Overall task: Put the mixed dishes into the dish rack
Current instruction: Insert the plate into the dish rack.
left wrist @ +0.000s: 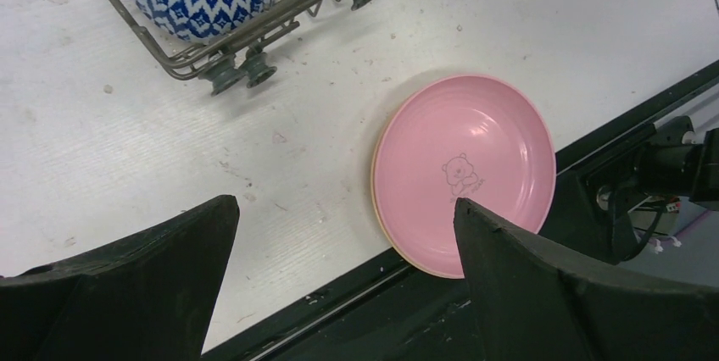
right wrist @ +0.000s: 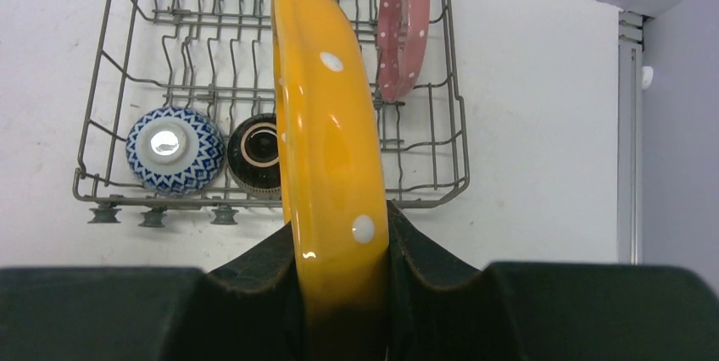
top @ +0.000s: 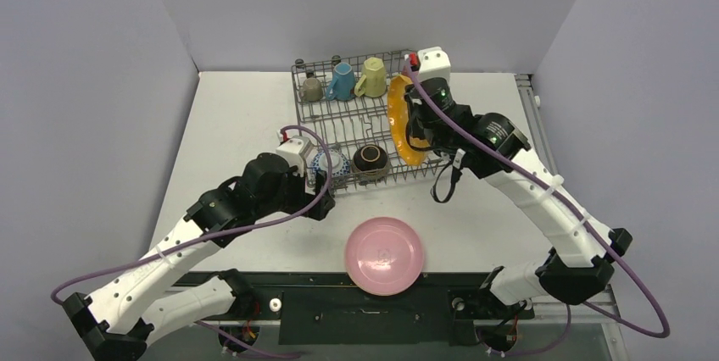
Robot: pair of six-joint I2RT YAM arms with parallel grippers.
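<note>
Currently right fingers (right wrist: 424, 272) clamp orange plate (right wrist: 326, 141) rim over dish rack (top: 339, 119); left fingers (left wrist: 153, 285) spread, empty.

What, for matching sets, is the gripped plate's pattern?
The orange plate has white dots; right wrist view best.

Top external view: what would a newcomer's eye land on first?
The bright orange plate, held on edge by the right gripper at the right side of the dish rack. Next, the pink plate lying flat on the table near its front edge, with the left gripper open nearby.
</note>
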